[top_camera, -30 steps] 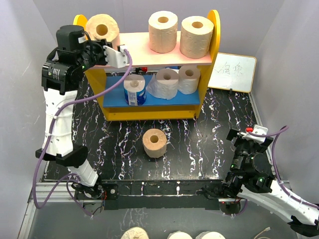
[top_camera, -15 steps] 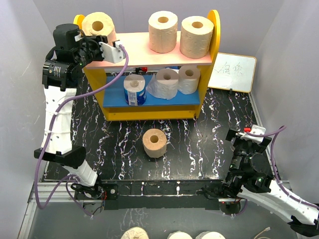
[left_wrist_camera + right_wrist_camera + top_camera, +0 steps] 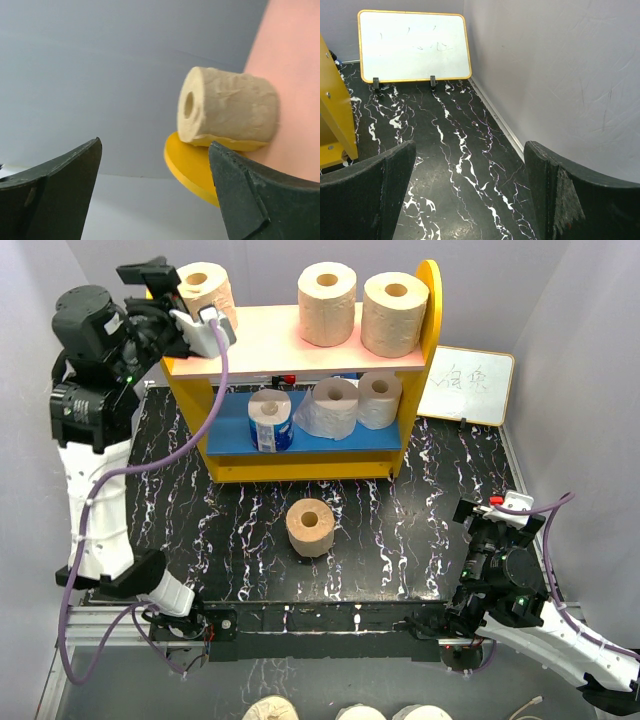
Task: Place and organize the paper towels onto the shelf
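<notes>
**Rolls and shelf: current layout**

We log six rolls on the shelf (image 3: 300, 468). On the pink top board, all upright: left tan roll (image 3: 205, 290) by the yellow panel, middle tan roll (image 3: 327, 303), right tan roll (image 3: 395, 313). On the blue lower board: blue-wrapped roll (image 3: 270, 420), first white roll (image 3: 335, 407), second white roll (image 3: 379, 400). The fourth tan roll (image 3: 311, 527) stands on the table (image 3: 420, 520), in front of the shelf.

Black-and-white arms (image 3: 95, 510), purple cables (image 3: 217, 360)

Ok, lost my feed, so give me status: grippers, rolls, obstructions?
Left gripper open, facing the tan end roll on the shelf top. Right gripper open, empty. Six shelved, one loose roll on the table, nothing blocking it.
</notes>
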`<state>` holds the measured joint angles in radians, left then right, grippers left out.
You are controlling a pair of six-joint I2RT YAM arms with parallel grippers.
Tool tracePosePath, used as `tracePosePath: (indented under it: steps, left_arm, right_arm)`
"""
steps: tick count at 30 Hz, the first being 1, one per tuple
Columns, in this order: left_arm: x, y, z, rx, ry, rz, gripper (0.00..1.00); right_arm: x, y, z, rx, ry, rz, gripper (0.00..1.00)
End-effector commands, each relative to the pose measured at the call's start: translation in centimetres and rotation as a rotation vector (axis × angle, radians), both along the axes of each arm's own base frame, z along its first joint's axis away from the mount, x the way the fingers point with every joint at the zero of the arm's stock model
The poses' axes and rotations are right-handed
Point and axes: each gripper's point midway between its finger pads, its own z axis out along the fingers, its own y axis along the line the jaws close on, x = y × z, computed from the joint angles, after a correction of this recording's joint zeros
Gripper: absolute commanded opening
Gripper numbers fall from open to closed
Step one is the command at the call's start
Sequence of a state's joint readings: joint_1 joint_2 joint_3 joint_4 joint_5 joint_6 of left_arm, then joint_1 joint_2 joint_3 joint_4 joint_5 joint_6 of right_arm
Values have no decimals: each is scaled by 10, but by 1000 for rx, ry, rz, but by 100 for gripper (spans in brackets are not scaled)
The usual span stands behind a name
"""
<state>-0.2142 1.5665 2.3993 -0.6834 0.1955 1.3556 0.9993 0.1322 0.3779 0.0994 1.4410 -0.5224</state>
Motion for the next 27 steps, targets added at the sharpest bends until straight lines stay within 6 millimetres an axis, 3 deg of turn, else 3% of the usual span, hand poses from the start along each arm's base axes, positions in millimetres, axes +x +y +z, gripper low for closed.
tracePosePath:
  steps: [1,2,4,6,10,12,16,20,27]
  left_arm:
    - [-77,-31,-49,-25,244,-258,88]
    - [-81,-36,-80,-20,335,-289,96]
    - [-100,-39,-132,3,441,-322,99]
    - [-111,-39,-200,71,559,-343,99]
    - [-141,-60,-262,29,698,-414,99]
    - [-157,-76,-285,32,741,-470,99]
    - [-171,-108,-319,36,750,-517,99]
    - [-199,-126,-357,58,849,-638,99]
    - [-212,-150,-380,42,896,-715,98]
  right_arm:
    - [1,2,3,14,-14,7,87]
    - [1,2,3,14,-13,7,87]
    - [2,3,3,9,-10,7,87]
    - [2,4,2,4,-8,7,87]
    - [4,6,2,-6,-4,11,87]
    - [5,8,1,-18,5,11,87]
    - [8,12,-1,-44,23,7,87]
    - [9,14,-2,-59,35,1,87]
    - [6,9,-2,-37,22,-4,87]
